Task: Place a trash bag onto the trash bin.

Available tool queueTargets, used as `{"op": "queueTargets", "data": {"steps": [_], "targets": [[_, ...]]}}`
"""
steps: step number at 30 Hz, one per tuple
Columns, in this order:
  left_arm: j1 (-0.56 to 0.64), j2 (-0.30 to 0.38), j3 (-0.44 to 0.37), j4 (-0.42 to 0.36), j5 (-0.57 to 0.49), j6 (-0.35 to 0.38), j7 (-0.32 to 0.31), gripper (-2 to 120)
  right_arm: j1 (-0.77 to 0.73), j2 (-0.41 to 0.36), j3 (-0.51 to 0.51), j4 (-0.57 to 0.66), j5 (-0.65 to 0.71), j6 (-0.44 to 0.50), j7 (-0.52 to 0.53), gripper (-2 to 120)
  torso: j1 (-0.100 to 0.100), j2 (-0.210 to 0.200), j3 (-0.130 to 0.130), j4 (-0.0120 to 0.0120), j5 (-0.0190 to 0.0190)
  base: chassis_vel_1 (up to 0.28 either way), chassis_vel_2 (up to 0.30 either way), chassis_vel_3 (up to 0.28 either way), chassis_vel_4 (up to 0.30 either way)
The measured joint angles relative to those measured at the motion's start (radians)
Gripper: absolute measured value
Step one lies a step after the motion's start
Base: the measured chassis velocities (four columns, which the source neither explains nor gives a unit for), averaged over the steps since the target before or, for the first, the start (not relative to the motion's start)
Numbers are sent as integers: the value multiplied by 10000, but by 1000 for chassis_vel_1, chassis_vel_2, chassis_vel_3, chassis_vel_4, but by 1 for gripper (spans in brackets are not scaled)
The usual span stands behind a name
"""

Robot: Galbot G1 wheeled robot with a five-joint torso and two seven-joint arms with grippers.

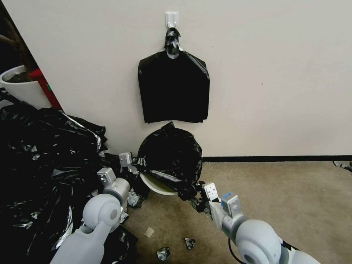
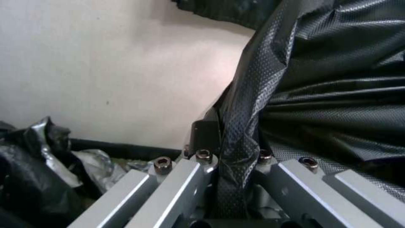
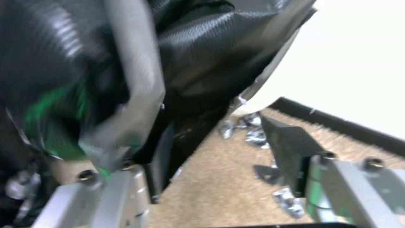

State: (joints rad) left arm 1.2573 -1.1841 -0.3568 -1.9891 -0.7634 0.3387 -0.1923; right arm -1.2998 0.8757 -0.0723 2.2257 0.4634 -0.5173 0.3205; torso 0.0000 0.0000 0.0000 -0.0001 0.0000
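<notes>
The trash bag (image 1: pixel 170 152) is sitting over the trash bin (image 1: pixel 156 184), which is standing upright on the carpet (image 1: pixel 278 198) against the wall (image 1: pixel 275 73), at about 6 o'clock from the bundle of bags (image 1: pixel 173 91) hanging on the hook (image 1: pixel 171 18). The bag is puffing up like a black balloon, and just a curve of the bin's white rim is peeking out under it. The left gripper (image 1: pixel 126 160) is at the bag's 9 o'clock side, and in the left wrist view its fingers are pressing together on a strip of the film (image 2: pixel 236 164). The right gripper (image 1: pixel 205 194) is at the bag's 5 o'clock side; in the right wrist view its fingers are standing apart, with carpet showing between them. The bag looks very light, soft and slippery, and it could tear, so the best place to hold it is probably the bunched edge near the rim. The bin's body and label are hiding under the plastic. The big heap of black sheeting (image 1: pixel 40 165) is covering the floor at 9 o'clock.
</notes>
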Motion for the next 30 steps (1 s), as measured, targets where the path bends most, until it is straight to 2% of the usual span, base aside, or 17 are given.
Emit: {"op": "queueTargets", "data": {"steps": [2, 5, 8, 10, 11, 12, 14, 18, 19, 20, 22, 23, 25, 26, 28, 30], "targets": [[-91, -5, 36, 41, 0, 105, -176, 3, -289, -184, 58, 315, -429, 99, 9, 70, 0, 0, 0, 1, 0, 0, 0, 0, 0], [-148, -3, 56, 75, 1, 145, -238, 3, -506, -312, 61, 574, -669, 205, -45, 78, 0, 0, 0, 0, 0, 0, 0, 0, 0], [-202, -8, 104, 149, 8, 186, -322, 3, -829, -511, 16, 994, -1172, 318, -528, 93, 0, 0, 0, 0, -1, 0, 0, 0, 0], [-202, -8, 104, 149, 8, 186, -322, 3, -829, -511, 16, 994, -1172, 318, -528, 93, 0, 0, 0, 0, -1, 0, 0, 0, 0], [-205, -23, 113, 167, 22, 190, -347, 3, -889, -563, -23, 1060, -1331, 302, -681, 98, 0, 0, 0, 1, 0, 0, 0, 0, 0], [-189, -38, 114, 170, 36, 190, -364, 3, -861, -589, 20, 1024, -1774, -134, -762, 100, 0, 0, -1, 0, 0, 0, 0, 0, 0], [-168, -38, 107, 170, 46, 191, -368, 3, -794, -578, 108, 951, -1854, -329, -736, 100, 0, 0, 0, 1, 1, 0, 0, 0, 0], [-147, -34, 64, 161, 49, 188, -395, 3, -861, -633, 140, 967, -1871, -60, -864, 100, 0, 0, 0, 1, 0, 0, 0, 0, 0], [-147, -35, 56, 161, 49, 186, -412, 3, -935, -659, 112, 989, -1942, 253, -1162, 100, -1, 0, 0, 1, 0, 0, 0, 0, 0], [-147, -47, 42, 161, 48, 184, -439, 3, -1018, -672, 91, 975, -2184, 971, -1668, 100, 0, 1, 0, 1, 0, 0, 0, 0, 0], [-141, -71, 35, 161, 47, 179, -490, 3, -1083, -622, 119, 703, -2846, 2970, -2705, 100, 0, 0, 0, 1, -1, 0, 0, 0, 0], [-141, -71, 35, 161, 47, 179, -490, 3, -1083, -622, 119, 703, -2846, 2970, -2705, 100, 0, 0, 0, 1, -1, 0, 0, 0, 0], [-125, -79, 35, 158, 47, 178, -527, 3, -1065, -548, 281, 362, -3583, 4548, -3900, 100, 0, 0, 0, 1, 0, 0, 0, 0, 0], [-125, -79, 35, 158, 47, 178, -527, 3, -1065, -548, 281, 362, -3583, 4548, -3900, 100, 0, 0, 0, 1, 0, 0, 0, 0, 0], [-105, -79, 28, 128, 45, 177, -553, 3, -1041, -518, 408, 103, -4432, 5323, -4784, 100, -1, 0, 0, 1, 0, 0, 0, 0, 0], [-101, -78, 18, 107, 38, 177, -563, 3, -1028, -506, 434, 8, -4895, 5401, -4904, 100, 0, 0, 0, 1, -1, 0, 0, 0, 0]]}}
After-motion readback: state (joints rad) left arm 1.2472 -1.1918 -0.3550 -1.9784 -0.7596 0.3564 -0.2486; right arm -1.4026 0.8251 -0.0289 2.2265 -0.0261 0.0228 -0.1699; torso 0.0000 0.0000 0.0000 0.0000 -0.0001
